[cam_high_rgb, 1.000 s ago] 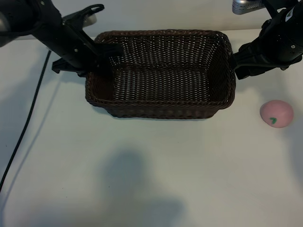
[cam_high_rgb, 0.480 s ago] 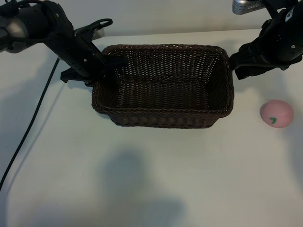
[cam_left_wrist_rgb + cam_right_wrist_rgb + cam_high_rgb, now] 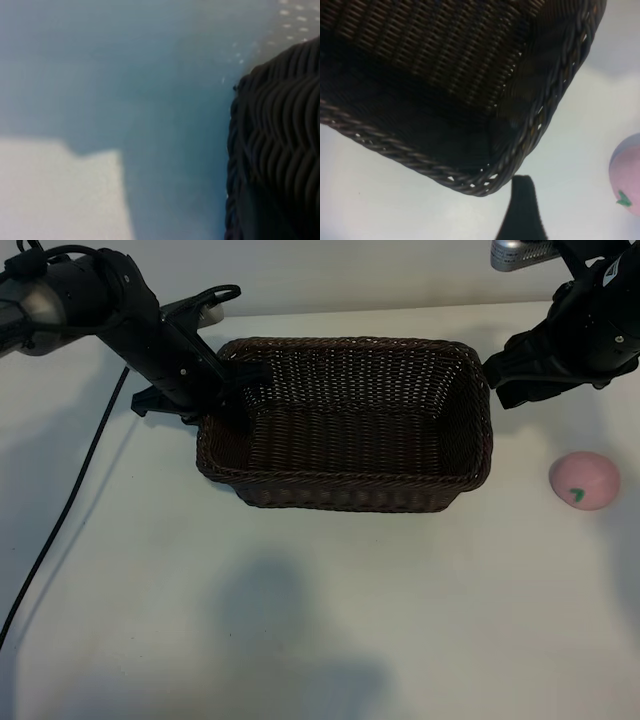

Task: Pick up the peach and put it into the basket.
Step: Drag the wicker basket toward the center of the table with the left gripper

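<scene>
Left gripper (image 3: 232,390) is gripping the basket's (image 3: 350,498) left wall with narrow jaws; the right gripper (image 3: 497,380) is hovering wide open beside its right end. One basket, one peach (image 3: 584,480) (sitting on the table (image 3: 320,620), well outside).

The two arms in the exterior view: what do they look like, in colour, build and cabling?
Both are matte black with chunky, rounded housings. The left arm ends in a slim black pincer, and a thin black cable trails over the table beside it. The right arm has a silver-grey part at its top.
</scene>
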`<state>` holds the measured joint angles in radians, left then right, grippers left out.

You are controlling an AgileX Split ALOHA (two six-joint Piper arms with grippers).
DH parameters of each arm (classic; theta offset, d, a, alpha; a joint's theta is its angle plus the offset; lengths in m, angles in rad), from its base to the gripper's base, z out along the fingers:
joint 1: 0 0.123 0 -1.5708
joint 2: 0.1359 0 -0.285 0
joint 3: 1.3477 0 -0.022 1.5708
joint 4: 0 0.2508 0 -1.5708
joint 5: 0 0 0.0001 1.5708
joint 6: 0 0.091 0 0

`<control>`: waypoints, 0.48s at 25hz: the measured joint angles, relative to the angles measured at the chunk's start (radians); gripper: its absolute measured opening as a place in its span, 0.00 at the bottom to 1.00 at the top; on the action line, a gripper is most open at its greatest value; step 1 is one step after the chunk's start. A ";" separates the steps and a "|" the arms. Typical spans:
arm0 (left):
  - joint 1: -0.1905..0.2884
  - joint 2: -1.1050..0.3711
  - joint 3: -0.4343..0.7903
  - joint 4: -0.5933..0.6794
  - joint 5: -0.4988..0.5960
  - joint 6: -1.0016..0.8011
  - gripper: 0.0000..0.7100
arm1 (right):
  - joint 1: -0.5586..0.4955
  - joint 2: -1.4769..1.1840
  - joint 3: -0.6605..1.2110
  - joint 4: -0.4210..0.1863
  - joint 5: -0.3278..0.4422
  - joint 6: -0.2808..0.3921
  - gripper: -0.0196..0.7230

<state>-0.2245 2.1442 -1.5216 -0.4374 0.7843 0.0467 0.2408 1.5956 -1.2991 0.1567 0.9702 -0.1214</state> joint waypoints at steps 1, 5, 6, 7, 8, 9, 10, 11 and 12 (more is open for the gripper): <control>0.000 0.000 0.000 -0.008 0.000 0.000 0.31 | 0.000 0.000 0.000 0.000 0.000 0.000 0.76; 0.000 -0.001 -0.003 -0.020 0.003 0.000 0.64 | 0.000 0.000 0.000 0.000 0.002 0.000 0.76; 0.000 -0.002 -0.003 -0.020 0.003 -0.001 0.72 | 0.000 0.000 0.000 -0.001 0.003 0.000 0.76; 0.000 -0.005 -0.003 -0.020 0.004 -0.001 0.81 | 0.000 0.000 0.000 -0.001 0.004 0.000 0.76; 0.000 -0.009 -0.003 -0.020 0.005 -0.003 0.88 | 0.000 0.000 0.000 -0.001 0.003 0.000 0.76; 0.000 -0.013 -0.003 -0.020 0.010 -0.006 0.93 | 0.000 0.000 0.000 -0.001 0.003 0.000 0.76; 0.000 -0.022 -0.003 -0.015 0.013 -0.012 0.96 | 0.000 0.000 0.000 -0.001 0.003 0.000 0.76; 0.000 -0.032 -0.003 -0.006 0.016 -0.021 0.98 | 0.000 0.000 0.000 -0.001 0.003 0.000 0.76; 0.000 -0.045 -0.003 0.008 0.018 -0.033 0.98 | 0.000 0.000 0.000 -0.001 0.003 0.000 0.76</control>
<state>-0.2245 2.0992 -1.5248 -0.4292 0.8026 0.0139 0.2408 1.5956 -1.2991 0.1556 0.9737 -0.1214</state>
